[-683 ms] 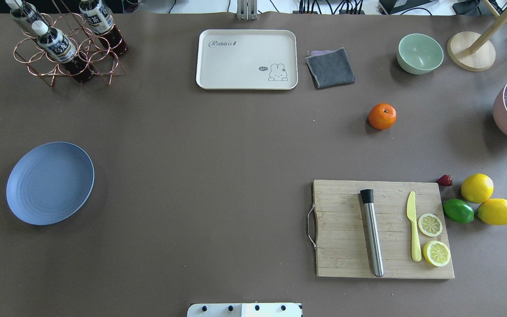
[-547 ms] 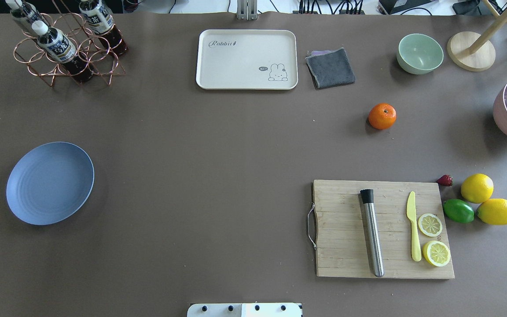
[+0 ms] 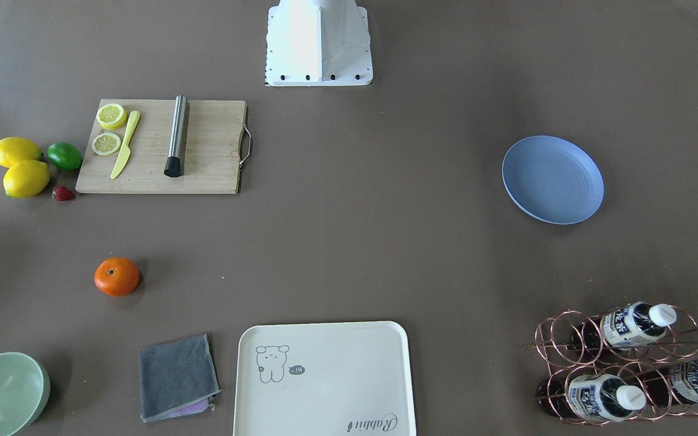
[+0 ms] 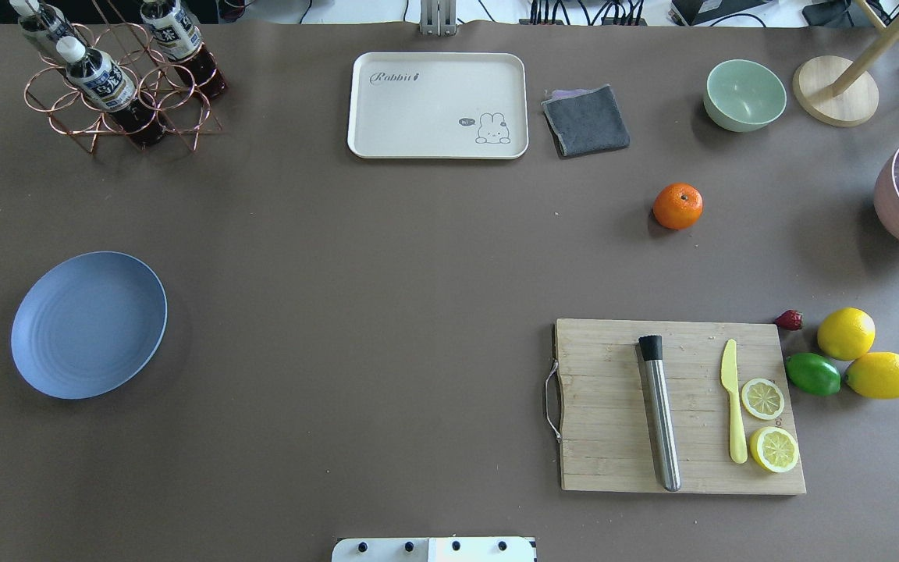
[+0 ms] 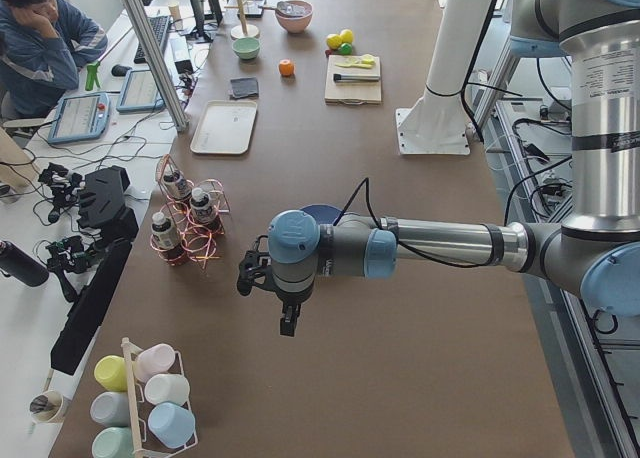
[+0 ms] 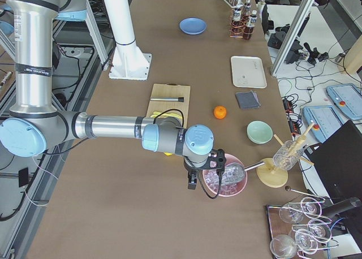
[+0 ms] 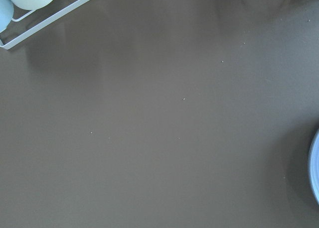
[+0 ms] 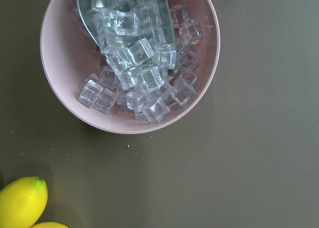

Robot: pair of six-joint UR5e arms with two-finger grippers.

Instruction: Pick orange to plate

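The orange (image 4: 677, 206) sits alone on the brown table on the right side, between the grey cloth and the cutting board; it also shows in the front view (image 3: 117, 276). The blue-lavender plate (image 4: 89, 324) lies bare at the far left, also in the front view (image 3: 552, 179). Both grippers show only in the side views. The left gripper (image 5: 287, 323) hangs over the table's left end, past the plate. The right gripper (image 6: 191, 182) hangs beside the pink ice bowl, far from the orange. I cannot tell whether either is open or shut.
A cutting board (image 4: 680, 406) carries a steel muddler, a yellow knife and lemon slices. Two lemons (image 4: 846, 333), a lime and a strawberry lie to its right. At the back stand a cream tray (image 4: 438, 105), grey cloth, green bowl (image 4: 744, 94) and bottle rack (image 4: 118, 74). The pink ice bowl (image 8: 130, 63) stands at the far right.
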